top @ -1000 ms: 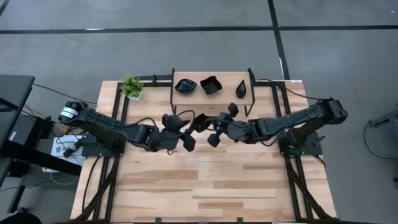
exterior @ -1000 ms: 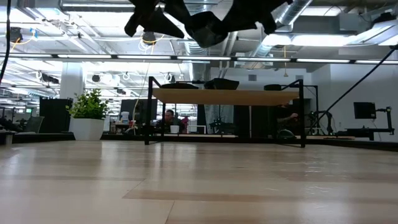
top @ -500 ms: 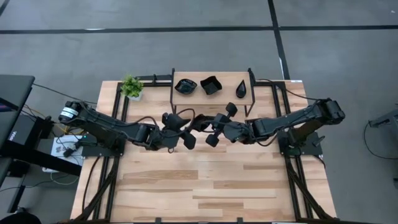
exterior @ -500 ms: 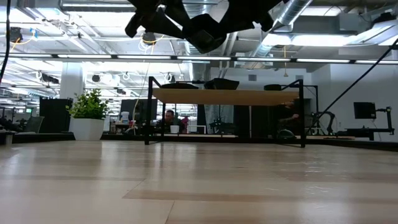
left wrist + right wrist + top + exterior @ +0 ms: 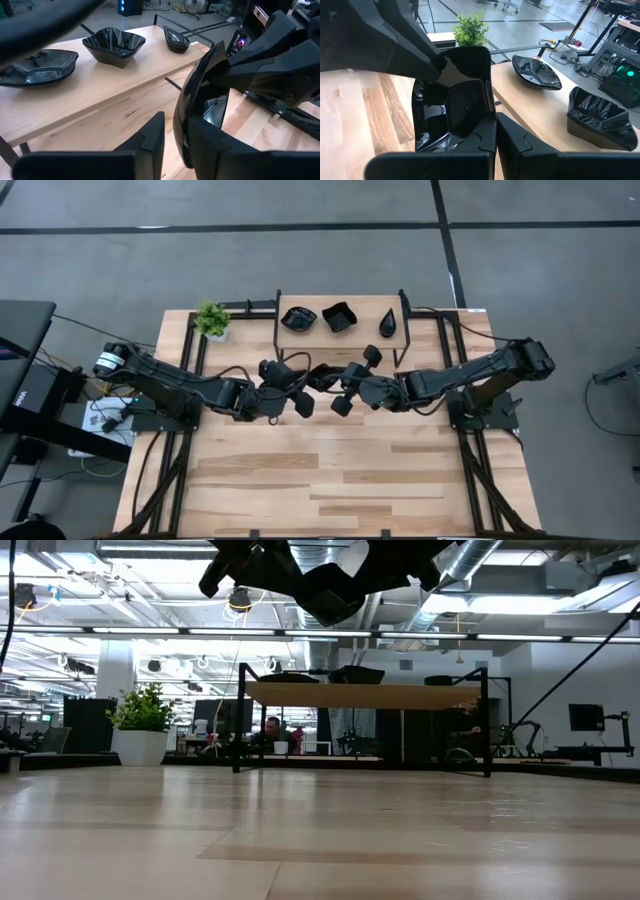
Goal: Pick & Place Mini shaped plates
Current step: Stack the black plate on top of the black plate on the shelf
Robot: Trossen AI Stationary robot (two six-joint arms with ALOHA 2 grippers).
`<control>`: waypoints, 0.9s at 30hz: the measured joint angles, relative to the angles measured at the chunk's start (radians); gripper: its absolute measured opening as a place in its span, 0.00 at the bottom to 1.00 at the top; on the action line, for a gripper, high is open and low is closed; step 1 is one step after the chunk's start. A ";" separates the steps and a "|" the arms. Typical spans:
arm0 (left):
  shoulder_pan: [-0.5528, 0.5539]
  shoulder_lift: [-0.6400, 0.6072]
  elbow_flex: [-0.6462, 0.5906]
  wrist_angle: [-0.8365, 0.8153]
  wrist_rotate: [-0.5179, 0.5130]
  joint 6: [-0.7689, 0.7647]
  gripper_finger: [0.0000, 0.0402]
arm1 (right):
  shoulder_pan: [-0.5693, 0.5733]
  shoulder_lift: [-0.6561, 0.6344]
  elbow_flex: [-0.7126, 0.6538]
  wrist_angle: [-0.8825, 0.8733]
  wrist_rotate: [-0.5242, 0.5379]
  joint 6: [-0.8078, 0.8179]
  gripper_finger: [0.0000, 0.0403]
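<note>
- Left claw [image 5: 172, 142] has narrowed since a sec ago, fingers now astride the plate [image 5: 200, 100] rim.
- Right claw [image 5: 495, 135] stays clamped on same plate, held mid-air above the table [image 5: 350, 470].
- Three plates on shelf [image 5: 340, 340], unchanged.

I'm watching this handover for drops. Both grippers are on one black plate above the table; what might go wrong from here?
1. The plate is held on edge between the right gripper and the left gripper, high above the table; if the right gripper lets go before the left one grips, it may fall.
2. Both arms meet close together; a pull while both hold could twist the plate loose.
3. The shelf with three plates stands close behind and could be bumped.
</note>
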 joint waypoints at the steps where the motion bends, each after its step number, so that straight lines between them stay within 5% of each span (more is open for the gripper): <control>1: 0.000 0.000 0.000 0.004 -0.001 0.000 0.18 | 0.000 0.000 0.000 0.000 0.000 0.000 0.00; 10: 0.000 0.000 -0.002 0.052 -0.015 0.020 0.02 | 0.000 -0.004 0.000 0.070 -0.050 -0.022 0.07; 22: 0.008 0.000 0.000 0.064 -0.034 0.026 0.01 | 0.000 -0.010 0.097 -0.116 -0.094 -0.053 0.44; 27: 0.008 0.000 0.000 0.058 -0.058 0.026 0.01 | 0.000 -0.015 0.143 -0.271 0.030 -0.083 0.55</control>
